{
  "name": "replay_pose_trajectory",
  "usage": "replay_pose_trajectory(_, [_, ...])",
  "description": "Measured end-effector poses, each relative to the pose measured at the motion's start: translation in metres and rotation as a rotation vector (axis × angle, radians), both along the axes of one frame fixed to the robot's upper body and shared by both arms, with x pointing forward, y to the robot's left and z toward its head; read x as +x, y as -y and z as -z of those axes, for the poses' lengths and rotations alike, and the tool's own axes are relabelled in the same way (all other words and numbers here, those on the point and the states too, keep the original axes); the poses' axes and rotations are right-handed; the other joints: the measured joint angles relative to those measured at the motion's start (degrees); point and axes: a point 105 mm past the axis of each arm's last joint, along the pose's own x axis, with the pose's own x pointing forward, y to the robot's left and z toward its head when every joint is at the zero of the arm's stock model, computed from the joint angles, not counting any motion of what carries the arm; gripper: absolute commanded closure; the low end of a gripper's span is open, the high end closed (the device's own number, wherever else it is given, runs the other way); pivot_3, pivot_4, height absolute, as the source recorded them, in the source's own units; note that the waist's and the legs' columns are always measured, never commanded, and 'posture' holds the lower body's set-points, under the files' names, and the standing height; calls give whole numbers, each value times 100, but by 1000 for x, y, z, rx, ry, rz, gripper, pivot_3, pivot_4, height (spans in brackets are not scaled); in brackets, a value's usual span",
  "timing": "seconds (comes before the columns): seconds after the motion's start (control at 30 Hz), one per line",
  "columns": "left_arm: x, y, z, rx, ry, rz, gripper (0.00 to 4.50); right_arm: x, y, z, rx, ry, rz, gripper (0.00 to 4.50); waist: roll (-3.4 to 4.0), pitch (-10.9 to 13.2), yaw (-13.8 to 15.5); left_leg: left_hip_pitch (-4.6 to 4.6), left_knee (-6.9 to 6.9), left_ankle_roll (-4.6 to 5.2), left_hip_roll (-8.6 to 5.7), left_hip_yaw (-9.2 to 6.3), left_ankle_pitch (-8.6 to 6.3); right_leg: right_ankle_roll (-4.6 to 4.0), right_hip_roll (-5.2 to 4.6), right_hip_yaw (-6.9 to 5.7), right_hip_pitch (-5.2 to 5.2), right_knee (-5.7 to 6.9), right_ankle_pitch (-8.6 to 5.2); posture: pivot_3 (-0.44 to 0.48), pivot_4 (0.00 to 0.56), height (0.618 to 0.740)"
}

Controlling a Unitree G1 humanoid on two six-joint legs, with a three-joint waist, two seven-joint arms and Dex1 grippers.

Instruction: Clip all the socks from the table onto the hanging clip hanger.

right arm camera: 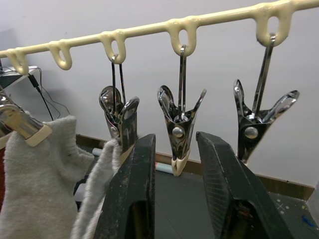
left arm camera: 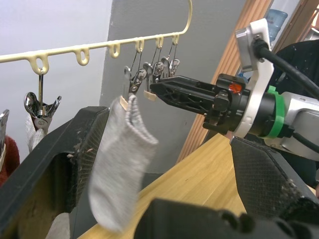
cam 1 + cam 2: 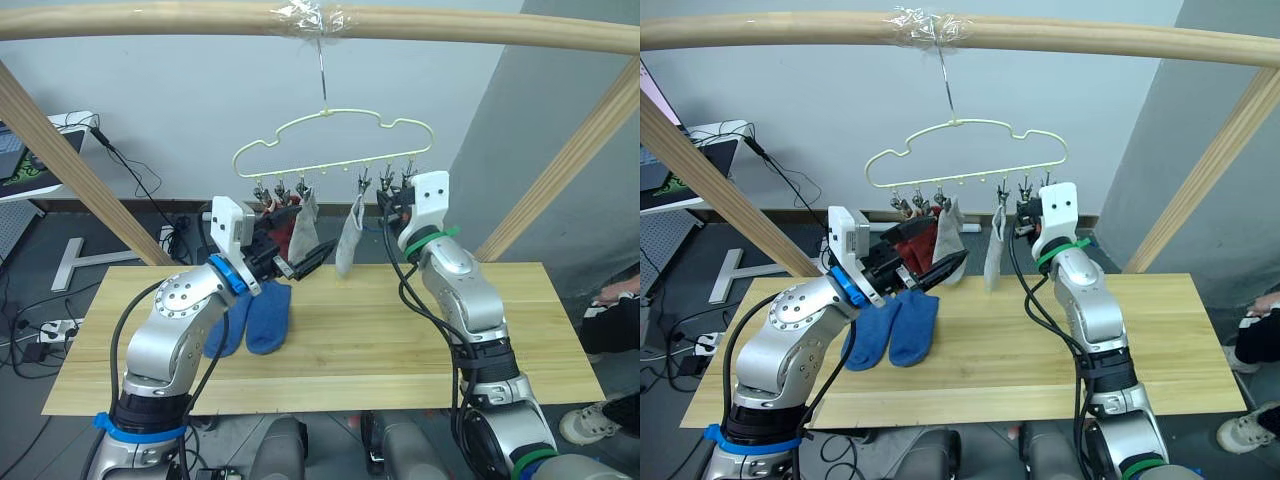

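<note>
Place: you're in a lab or test room.
Rig: wooden pole frame across the top, taped where the hanger hooks on.
Floor, lower left: power strip and loose cables.
Upper left: desk edge with electronics.

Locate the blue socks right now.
The two blue socks lie side by side on the table, toward its left end, just below the left gripper and beneath the clip hanger.

Silver-grey jointed arms with black cables, blue wrist band left, green right, white camera blocks, black jaws.
</note>
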Motion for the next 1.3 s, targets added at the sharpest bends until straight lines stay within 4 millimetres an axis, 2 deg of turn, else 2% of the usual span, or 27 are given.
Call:
replay_pose_trajectory(0.47, [1, 1, -2, -1, 2, 2, 0, 9, -4, -4, 19, -3, 2, 3165, 0, 0, 2, 0, 0, 0, 0, -1, 0, 0, -1, -1, 0, 1, 0, 64, 198, 740])
replay_pose_trajectory(1.3, [1, 5, -11, -18, 17, 24, 0, 10, -8, -14, 36, 36, -10, 3165, 0, 0, 4, -1, 0, 0, -1, -2, 0, -2, -5, -3, 0, 2, 2, 69, 186, 740])
